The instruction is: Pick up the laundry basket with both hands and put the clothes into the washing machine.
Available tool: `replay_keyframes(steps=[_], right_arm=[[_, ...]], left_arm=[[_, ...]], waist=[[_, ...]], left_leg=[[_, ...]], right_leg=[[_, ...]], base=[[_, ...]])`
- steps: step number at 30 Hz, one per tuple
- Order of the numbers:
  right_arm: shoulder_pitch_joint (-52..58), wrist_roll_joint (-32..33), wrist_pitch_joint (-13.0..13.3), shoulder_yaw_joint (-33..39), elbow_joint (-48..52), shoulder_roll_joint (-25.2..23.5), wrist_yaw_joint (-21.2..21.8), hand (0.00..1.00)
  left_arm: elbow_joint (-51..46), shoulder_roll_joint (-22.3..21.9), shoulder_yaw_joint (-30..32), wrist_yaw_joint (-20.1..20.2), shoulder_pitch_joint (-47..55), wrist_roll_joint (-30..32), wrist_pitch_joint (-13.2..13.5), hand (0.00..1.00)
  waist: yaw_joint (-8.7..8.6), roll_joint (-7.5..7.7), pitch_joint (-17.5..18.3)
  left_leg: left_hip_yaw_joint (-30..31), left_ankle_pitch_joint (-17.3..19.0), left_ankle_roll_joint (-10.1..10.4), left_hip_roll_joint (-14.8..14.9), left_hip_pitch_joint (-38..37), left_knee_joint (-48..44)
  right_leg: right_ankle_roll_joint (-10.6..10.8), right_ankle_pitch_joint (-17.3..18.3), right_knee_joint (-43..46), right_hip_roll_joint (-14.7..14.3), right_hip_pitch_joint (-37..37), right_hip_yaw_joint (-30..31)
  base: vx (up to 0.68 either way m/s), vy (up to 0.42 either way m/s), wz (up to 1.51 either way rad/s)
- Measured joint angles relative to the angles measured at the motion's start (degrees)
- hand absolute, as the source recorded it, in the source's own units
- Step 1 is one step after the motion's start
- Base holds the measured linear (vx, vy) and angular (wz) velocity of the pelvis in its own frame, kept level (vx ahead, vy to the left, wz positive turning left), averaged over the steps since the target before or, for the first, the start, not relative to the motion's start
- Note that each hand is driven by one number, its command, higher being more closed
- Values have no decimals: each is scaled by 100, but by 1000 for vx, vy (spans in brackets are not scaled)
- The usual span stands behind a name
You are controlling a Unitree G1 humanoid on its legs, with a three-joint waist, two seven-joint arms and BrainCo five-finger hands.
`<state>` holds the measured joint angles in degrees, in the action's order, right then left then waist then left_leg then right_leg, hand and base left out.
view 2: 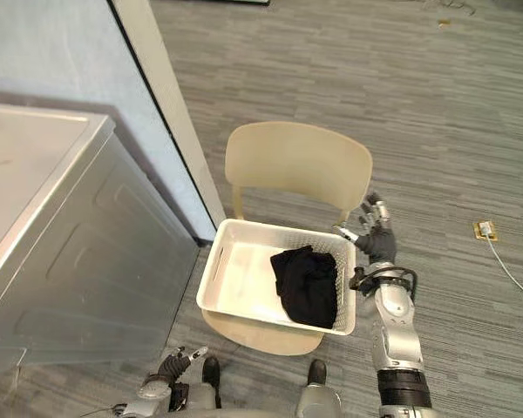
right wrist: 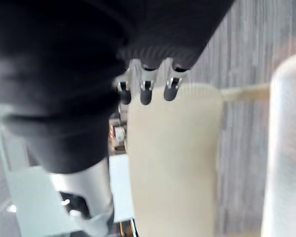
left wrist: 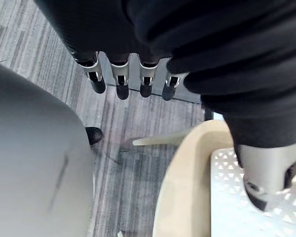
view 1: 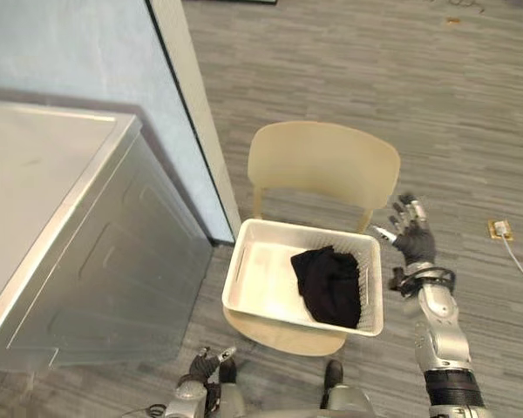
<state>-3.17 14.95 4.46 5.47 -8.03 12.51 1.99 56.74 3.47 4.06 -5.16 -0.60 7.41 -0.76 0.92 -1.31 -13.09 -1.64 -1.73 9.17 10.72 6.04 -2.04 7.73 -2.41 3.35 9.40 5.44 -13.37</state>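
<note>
Hovering just beside laundry basket (view 1: 263, 272) right rim, right hand (view 1: 411, 233) fingers spread, ready to grip; left hand (view 1: 202, 367) low, near-left, fingers relaxed.

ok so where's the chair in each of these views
Left eye view: chair at centre, its back rising behind the basket.
Right eye view: chair at centre.
Left wrist view: beige curved edge past the left hand, beside the basket's lattice wall.
Right wrist view: broad beige panel past the right hand.
Shared landmark: the white basket on its seat.
</note>
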Motion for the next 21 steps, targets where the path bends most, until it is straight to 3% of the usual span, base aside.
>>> replay_keyframes(steps=[9, 14, 21], right_arm=[[-186, -664, -134, 1, -1324, 655, 13, 0], [-769, -787, -139, 201, -1653, 935, -328, 0], [-1574, -779, -135, 233, -2286, 1057, -574, 0]], left_arm=[[-16, 210, -14, -32, -405, 121, -1, 0], [-99, 291, -125, -146, -686, 107, 6, 0], [-191, 402, -466, -271, -925, 28, 5, 0]], waist=[[-22, 15, -750], [-11, 29, -1174], [7, 34, -1345]], left_leg=[[56, -25, -32, -98, 376, -227], [184, -20, -31, -95, 656, -428], [310, -20, -32, -93, 1084, -621]], right_leg=[[10, -136, 27, 72, 316, 87], [-5, -126, 258, 79, 586, 93], [-33, -107, 541, 92, 1029, 112]], base=[[-42, 14, -3], [-74, -1, 4], [-87, -3, 2]])
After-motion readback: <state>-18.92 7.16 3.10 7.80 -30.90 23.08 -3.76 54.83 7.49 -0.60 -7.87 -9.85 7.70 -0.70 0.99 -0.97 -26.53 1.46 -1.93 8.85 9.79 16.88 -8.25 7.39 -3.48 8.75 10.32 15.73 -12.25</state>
